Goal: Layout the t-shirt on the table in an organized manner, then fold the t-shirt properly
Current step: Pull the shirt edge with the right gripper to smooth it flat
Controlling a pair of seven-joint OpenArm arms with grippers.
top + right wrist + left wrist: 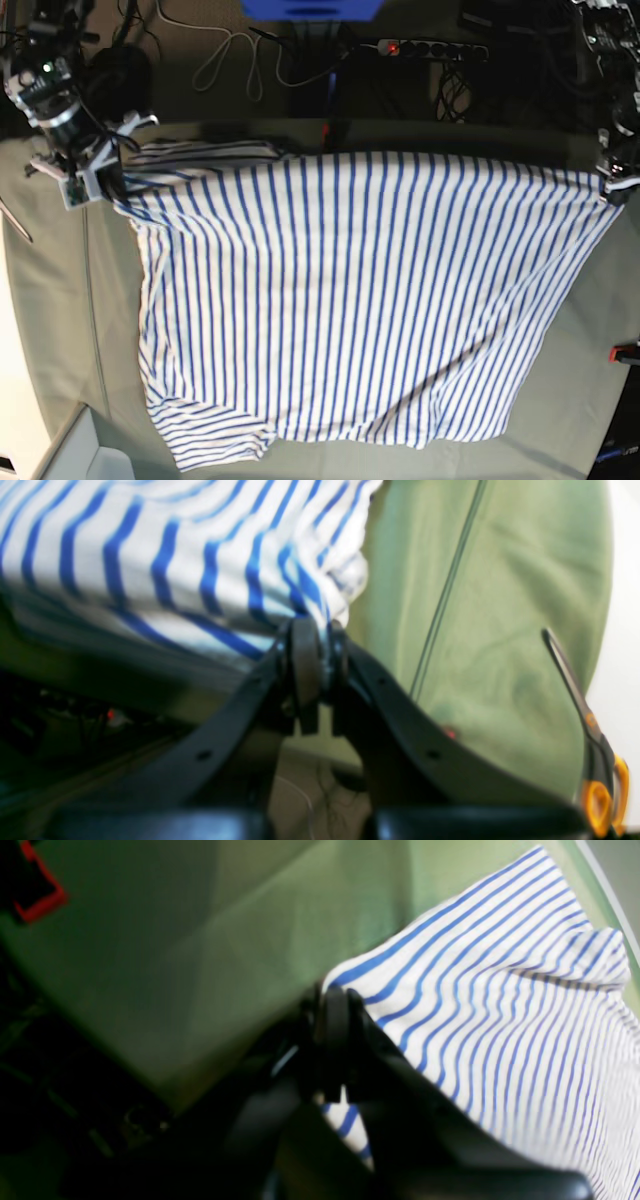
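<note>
We see the left hand (334, 1032) and right hand (314, 652) each clamped tight on a t-shirt (350, 300) corner, upper frame, cloth spread over the bench (60, 330)

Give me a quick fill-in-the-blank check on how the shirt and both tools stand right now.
1. The left tool is shut on a ____ of the t-shirt.
2. The shirt's stripes are ____ on white.
3. The right tool is ____ on the shirt's edge.
4. Orange-handled ____ lie on the table in the right wrist view.

Missing words: corner; blue; shut; scissors
</note>
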